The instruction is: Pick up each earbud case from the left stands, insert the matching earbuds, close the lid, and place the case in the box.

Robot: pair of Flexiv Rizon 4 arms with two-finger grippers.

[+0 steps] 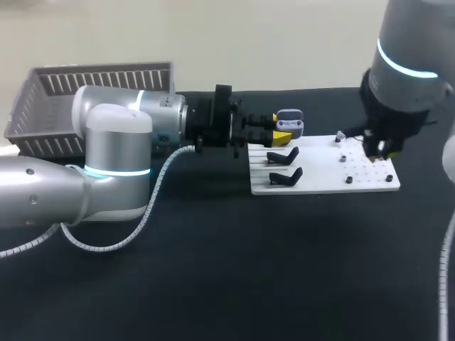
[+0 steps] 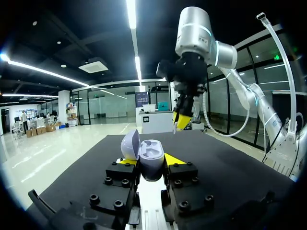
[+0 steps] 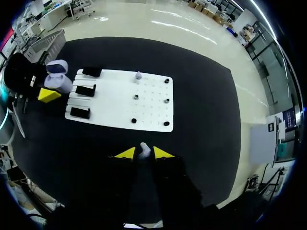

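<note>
My left gripper [image 1: 281, 133] [image 2: 150, 162] is shut on a lavender earbud case [image 1: 290, 121] [image 2: 151, 154], held level with its lid [image 2: 129, 145] open, just above the far left corner of the white board [image 1: 323, 170]. My right gripper [image 1: 377, 151] [image 3: 144, 154] hangs above the board's right end, shut on a small white earbud [image 3: 144, 148] between its yellow tips. A second earbud [image 1: 340, 136] [image 3: 138, 75] rests on the board's far side. In the left wrist view the right gripper [image 2: 178, 123] hangs ahead of the case.
Three black stands [image 1: 283, 156] [image 1: 285, 176] at the board's left stand bare. Small black pegs [image 1: 348, 180] dot its right half. A grey slatted basket [image 1: 92, 92] stands at the table's far left, behind my left arm. Black table surface lies in front of the board.
</note>
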